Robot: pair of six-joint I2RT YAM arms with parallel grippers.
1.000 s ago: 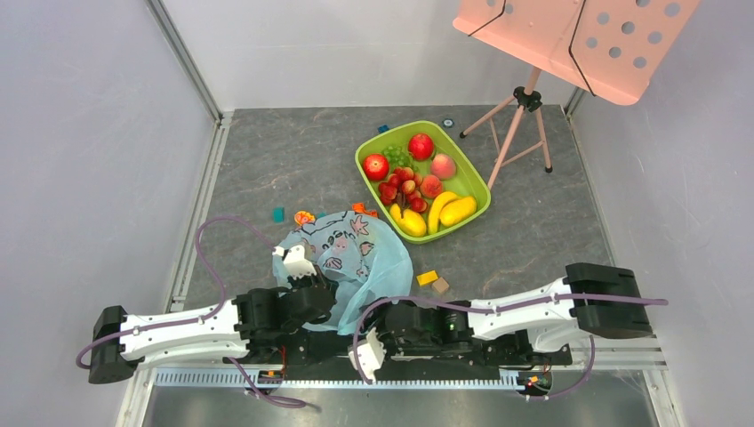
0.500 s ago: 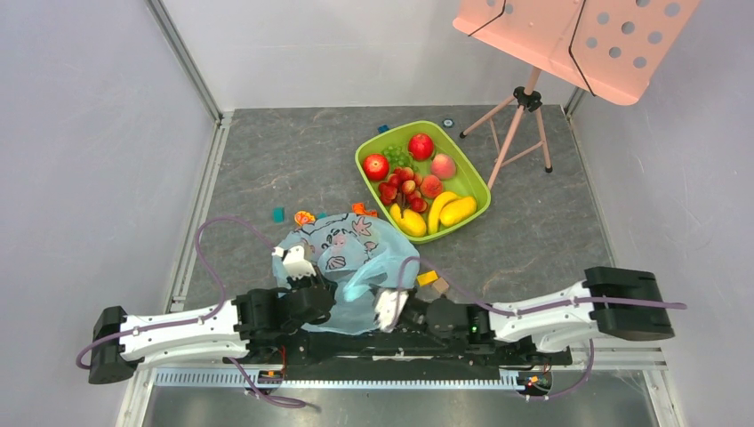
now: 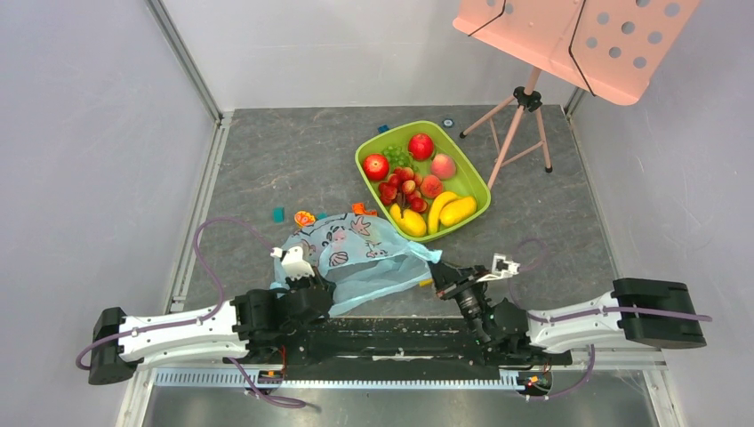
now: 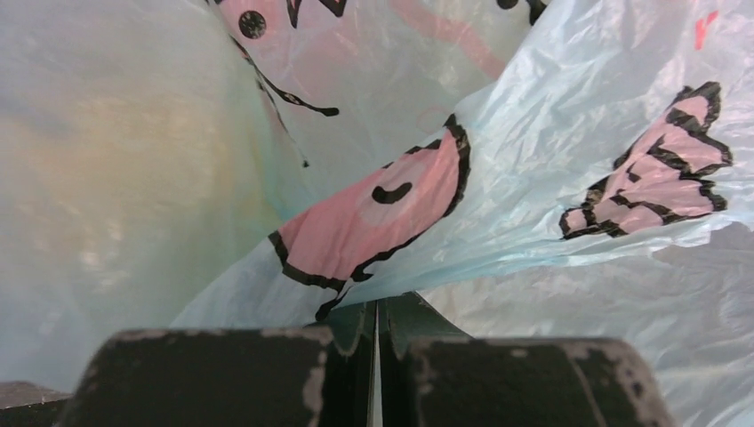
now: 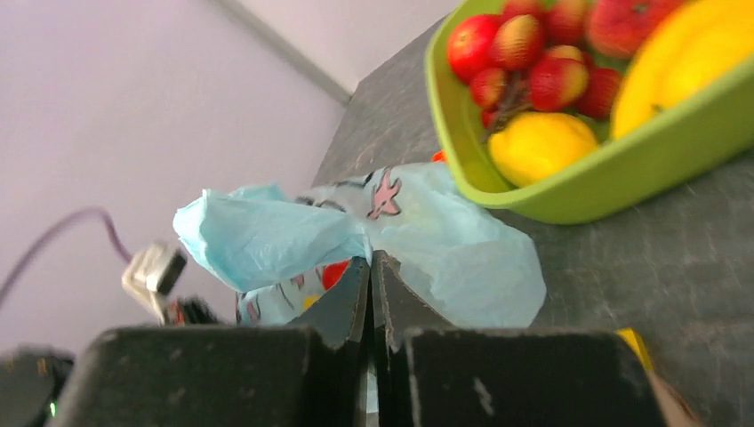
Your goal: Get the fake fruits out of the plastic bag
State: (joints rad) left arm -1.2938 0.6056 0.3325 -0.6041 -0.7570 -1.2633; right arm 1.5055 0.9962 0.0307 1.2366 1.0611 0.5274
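Since the earlier frame the right arm [image 3: 569, 313] has swung out to the right, dragging one side of the plastic bag [image 3: 356, 253] with it. The bag now lies pulled long and low across the near part of the grey bench [image 3: 267, 151]. Just beyond the bag sits a green tray [image 3: 360, 158] already holding fake fruits [image 3: 421, 145] in red, peach and yellow. The left end effector [image 3: 313, 286] is clamped on the bag's near-left side and the right end effector [image 3: 436, 281] on its right corner. In each wrist view the fingers are pressed together with blue film caught between them.

The likely trouble is the thin film tearing or slipping free if the two arms pull further apart. A sudden spill could also send any fruit inside rolling off the bench.

The right wrist view shows a glimpse of red and yellow through the film beside its fingers, perhaps fruit still inside. The left wrist view shows film, pink print and a yellowish shape through the film at its left, perhaps fruit too. The overhead view alone shows the bag's whole spread
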